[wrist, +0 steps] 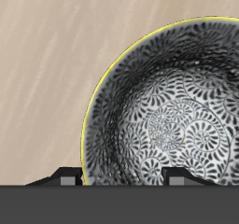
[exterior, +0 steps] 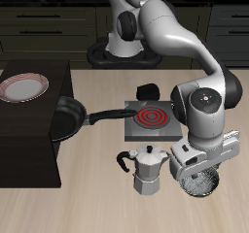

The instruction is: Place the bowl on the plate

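my gripper [exterior: 201,175] hangs over the bowl [wrist: 173,116] near the table's front edge, hiding the back of it. i cannot tell how far my fingers are spread. the plate [exterior: 24,86] sits far off.

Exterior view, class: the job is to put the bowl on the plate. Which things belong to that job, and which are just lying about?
Belong to the job:
bowl
plate
gripper, right above the bowl

Just lying about:
frying pan
stove burner
moka pot
small black cup
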Controlling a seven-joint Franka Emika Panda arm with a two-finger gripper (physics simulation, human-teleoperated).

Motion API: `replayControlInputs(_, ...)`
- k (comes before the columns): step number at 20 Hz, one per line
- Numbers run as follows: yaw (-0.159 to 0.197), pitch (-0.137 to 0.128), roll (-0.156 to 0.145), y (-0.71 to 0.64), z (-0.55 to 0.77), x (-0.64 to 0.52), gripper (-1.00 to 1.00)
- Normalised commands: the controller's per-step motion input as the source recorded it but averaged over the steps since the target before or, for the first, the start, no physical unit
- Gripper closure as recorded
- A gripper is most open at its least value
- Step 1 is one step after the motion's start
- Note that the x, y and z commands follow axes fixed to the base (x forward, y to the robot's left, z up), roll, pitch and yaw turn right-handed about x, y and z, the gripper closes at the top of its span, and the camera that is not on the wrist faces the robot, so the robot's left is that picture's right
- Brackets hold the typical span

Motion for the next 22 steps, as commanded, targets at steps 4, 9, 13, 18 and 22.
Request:
replayControlInputs(4, 0.011, -0.007, 0.010, -0.01, 0.00, -0.05, 1.00)
replayControlInputs(9, 0.012, -0.031, 0.058, 0.30, 0.14, -0.20, 1.00)
replayControlInputs(13, 0.002, -0.028, 0.055, 0.31, 0.15, -0.22, 1.00)
replayControlInputs(18, -0.007, -0.016, 0.044, 0.31, 0.10, -0.21, 1.00)
replayControlInputs(22, -0.011, -0.021, 0.031, 0.17, 0.11, -0.14, 1.00)
